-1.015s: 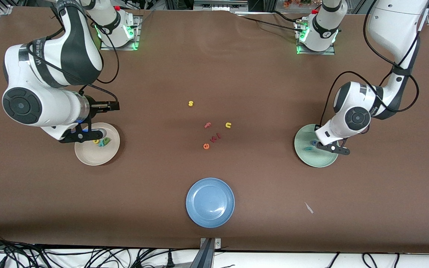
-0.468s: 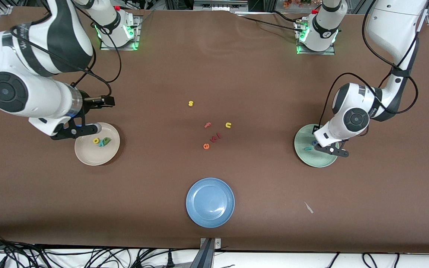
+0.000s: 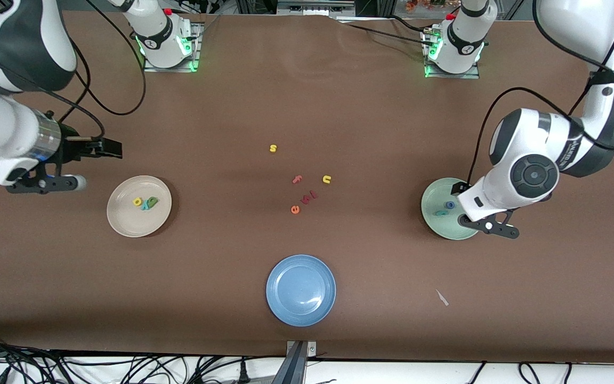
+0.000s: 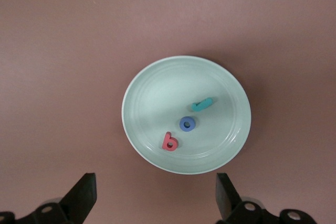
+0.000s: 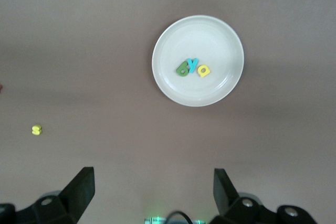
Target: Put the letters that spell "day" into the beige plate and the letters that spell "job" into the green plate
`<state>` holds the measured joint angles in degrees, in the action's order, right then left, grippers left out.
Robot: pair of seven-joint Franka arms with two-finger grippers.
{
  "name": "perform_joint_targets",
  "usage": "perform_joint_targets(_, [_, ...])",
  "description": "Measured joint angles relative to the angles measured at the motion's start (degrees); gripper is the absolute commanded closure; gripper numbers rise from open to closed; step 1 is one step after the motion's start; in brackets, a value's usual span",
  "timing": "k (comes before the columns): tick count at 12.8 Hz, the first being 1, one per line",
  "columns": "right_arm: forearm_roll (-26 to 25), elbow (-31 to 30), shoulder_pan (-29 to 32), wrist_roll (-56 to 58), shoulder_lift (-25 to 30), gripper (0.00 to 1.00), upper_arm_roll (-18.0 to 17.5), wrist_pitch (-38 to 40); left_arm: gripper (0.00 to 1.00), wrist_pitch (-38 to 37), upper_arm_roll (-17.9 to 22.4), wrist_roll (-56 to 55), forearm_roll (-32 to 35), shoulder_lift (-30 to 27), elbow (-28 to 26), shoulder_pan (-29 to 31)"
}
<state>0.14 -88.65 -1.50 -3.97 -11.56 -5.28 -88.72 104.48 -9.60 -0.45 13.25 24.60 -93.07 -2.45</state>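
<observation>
Letters for "day": green "d" [image 5: 183,68], teal "y" [image 5: 192,65], yellow "a" [image 5: 203,70] all sit touching in a row in the beige plate [image 3: 126,221], toward the right arm's end of the table. Letters for "job": teal "j" [image 4: 202,104], blue "o" [image 4: 187,124], pink-red "b" [image 4: 169,142] lie in the green plate [image 4: 152,93], toward the left arm's end, spaced slightly apart.

Loose letters mid-table [image 3: 371,133]: yellow "s" [image 3: 273,148] farthest from the front camera, pink "f" [image 3: 297,179] and yellow "u" [image 3: 326,179] nearer, then a dark red pair [image 3: 309,197] and orange "e" [image 3: 295,209]. Blue plate [image 3: 300,289] nearest the camera, nothing in it. Small pale scrap [image 3: 442,297] beside it toward the left arm's end.

Left hand [image 4: 155,198] is up over the green plate's edge, fingers wide, holding nothing. Right hand [image 5: 152,190] is up over bare table just beside the beige plate, fingers wide, holding nothing
</observation>
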Motion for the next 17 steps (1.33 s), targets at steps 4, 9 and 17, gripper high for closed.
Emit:
perform_joint_targets(4, [0.0, -4.63, 2.56, 0.07, 7.17, 0.0, -1.71, 1.1, 0.0, -6.85, -0.09, 0.0, -6.16, -1.53, 6.1, 0.11])
perform_joint_targets(9, [0.1, -4.63, 3.46, 4.29, 8.43, 0.0, -0.87, -0.11, 0.0, -16.05, -0.06, 0.0, -8.7, -6.71, 14.95, 0.42])
perform_joint_targets(17, [0.14, -4.51, 3.5, 4.7, 9.9, 0.0, -0.09, -0.84, 0.0, -9.98, 0.68, -0.05, -17.09, -26.25, -1.16, 4.87])
